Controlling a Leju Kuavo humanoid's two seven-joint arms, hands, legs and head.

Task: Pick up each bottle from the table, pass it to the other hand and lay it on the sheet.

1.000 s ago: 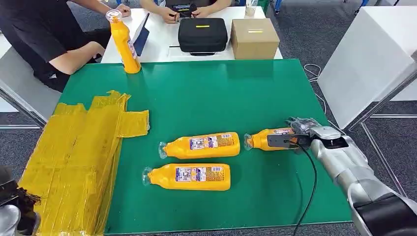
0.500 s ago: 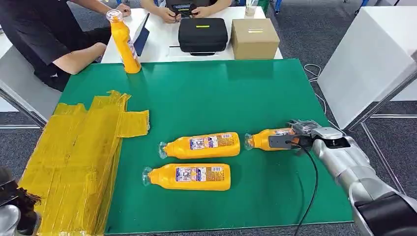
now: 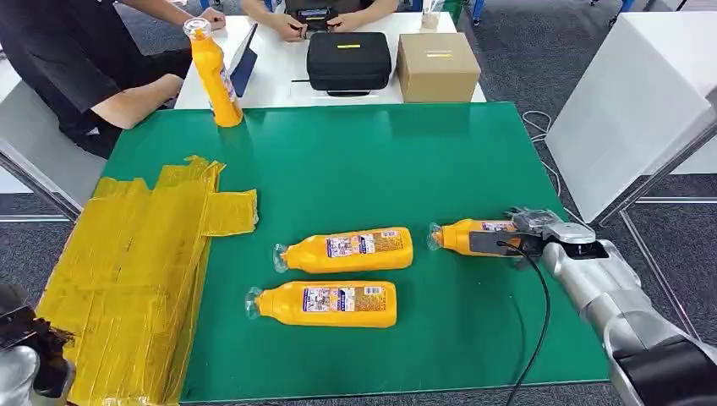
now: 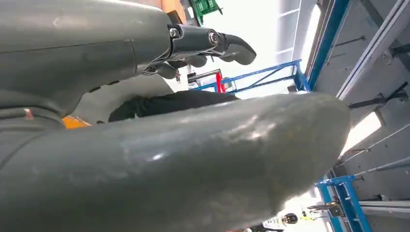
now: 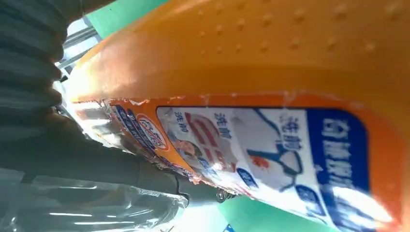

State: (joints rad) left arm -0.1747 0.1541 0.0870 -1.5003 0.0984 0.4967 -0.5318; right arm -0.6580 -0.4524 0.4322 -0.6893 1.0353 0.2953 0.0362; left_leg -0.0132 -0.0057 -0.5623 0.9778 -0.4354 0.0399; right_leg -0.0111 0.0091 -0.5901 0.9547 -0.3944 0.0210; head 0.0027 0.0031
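Right hand: right hand [image 3: 541, 241] sits at the right side of the green table [image 3: 380, 161]. Its fingers are open round the fat end of one orange bottle [image 3: 463, 237]. From the right wrist view the bottle's label [image 5: 270, 145] is pressed up close, but the hand does not hold it yet.

Bottle at the right hand: it lies on its side, its cap end pointing toward the middle of the table. I cannot tell if it is lifted off the table or resting on it.

Slip risk: the open hand is only round the back end. If it lifts fast, the long front part may tip down and the bottle could slide out. The plastic looks bumpy and shiny.

Bump risk: a second bottle [image 3: 345, 250] lies just beside the cap of the one at the right hand. A low swing could knock it and make it roll. A third bottle [image 3: 323, 304] lies near that one, closer to the robot.

Left hand: left hand [image 3: 30, 359] is low at the near left corner, well apart from the right hand. In the left wrist view its fingers [image 4: 232, 46] are spread with nothing in them.

Pass risk: the two hands must meet. If the right hand lets go before the left one has a good hold, the bottle falls.

Sheet: yellow sheet [image 3: 127, 271] covers the left edge of the table and has no bottle on it. It is wrinkly, so a round bottle may roll off.

Far bottle: a fourth bottle [image 3: 211, 76] stands upright at the far edge, near a person's arm [image 3: 127, 97].
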